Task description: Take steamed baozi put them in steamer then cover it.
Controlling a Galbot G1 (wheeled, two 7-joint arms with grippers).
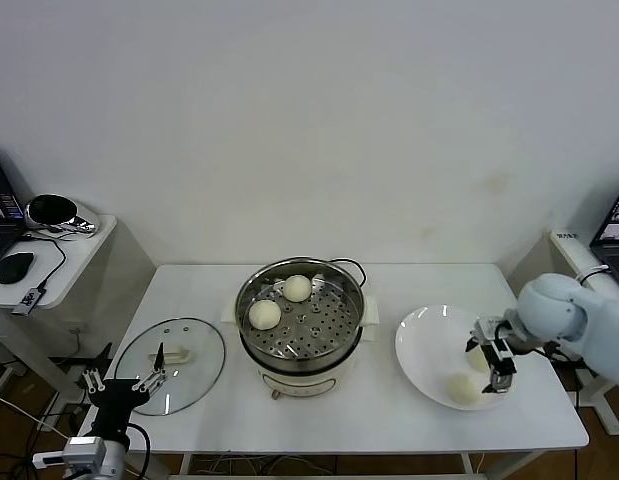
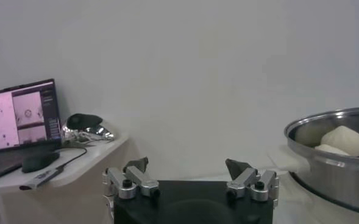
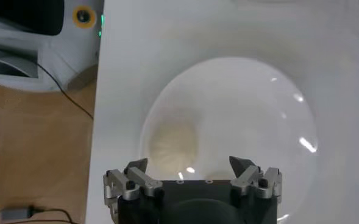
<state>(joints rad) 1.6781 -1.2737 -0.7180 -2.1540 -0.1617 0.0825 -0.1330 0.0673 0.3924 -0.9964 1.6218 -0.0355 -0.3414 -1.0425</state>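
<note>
While right gripper [image 1: 494, 362] hovers open over plate [image 1: 421, 340], 2 baozi [image 1: 265, 314] in steamer [image 1: 301, 316]

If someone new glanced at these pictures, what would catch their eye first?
The shiny steamer at the table's centre, with two baozi on its tray. To its right, the right gripper hangs open over a white plate holding two more buns. The glass cover lies to the left.

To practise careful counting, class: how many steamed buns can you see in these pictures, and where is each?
4. Two baozi lie in the steamer: one at the back, one toward the robot's left. Two lie on the white plate: one in front, one partly hidden behind the right gripper.
</note>
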